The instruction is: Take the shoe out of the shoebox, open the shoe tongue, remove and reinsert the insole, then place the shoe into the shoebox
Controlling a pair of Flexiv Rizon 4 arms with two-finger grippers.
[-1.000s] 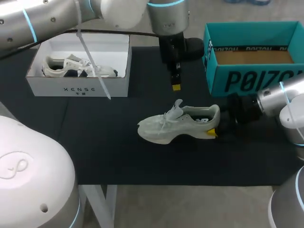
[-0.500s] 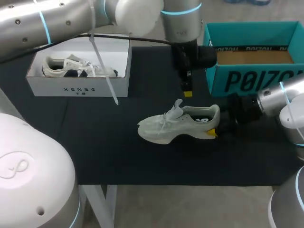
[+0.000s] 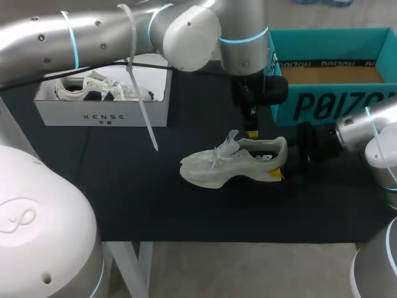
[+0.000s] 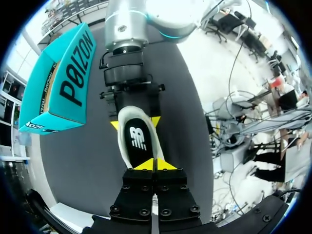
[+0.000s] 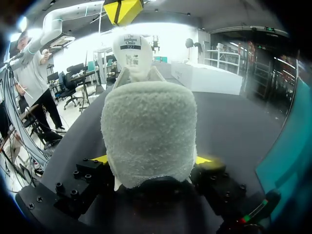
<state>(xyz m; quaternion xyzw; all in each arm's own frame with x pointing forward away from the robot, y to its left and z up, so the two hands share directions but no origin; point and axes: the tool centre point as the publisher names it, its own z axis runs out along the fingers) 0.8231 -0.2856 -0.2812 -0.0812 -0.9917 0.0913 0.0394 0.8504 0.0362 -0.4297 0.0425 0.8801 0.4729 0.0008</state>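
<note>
- Where the right gripper [image 5: 152, 160] meets the shoe [image 5: 146, 126], its two yellow-tipped fingers press on opposite sides of the heel, so it is clamped on the shoe.
- From the head view, this right gripper [image 3: 282, 169] comes in low from the right, level with the table [image 3: 124, 192].
- The shoe [image 3: 232, 161] is pale grey-white and rests upright on its sole near the middle of the dark table, toe toward the left and heel toward the right. It is outside both boxes.
- The tongue [image 5: 129, 48] stands up at the front of the shoe's opening, showing a white label.
- The left gripper [image 4: 155, 165] has its yellow tips pressed together with nothing between them. It points straight down at the black insole [image 4: 138, 139] inside the shoe [image 4: 121, 144]; whether it touches the insole cannot be told.
- In the head view the left gripper [image 3: 252, 131] hangs just above the shoe's opening, with the left arm reaching in across the back of the table.
- The teal shoebox [image 3: 329, 105] sits open at the back right, just behind the right gripper, with brown card showing inside.
- A white box [image 3: 99, 113] stands at the back left, well apart from the shoe, holding a second shoe [image 3: 99, 87].
</note>
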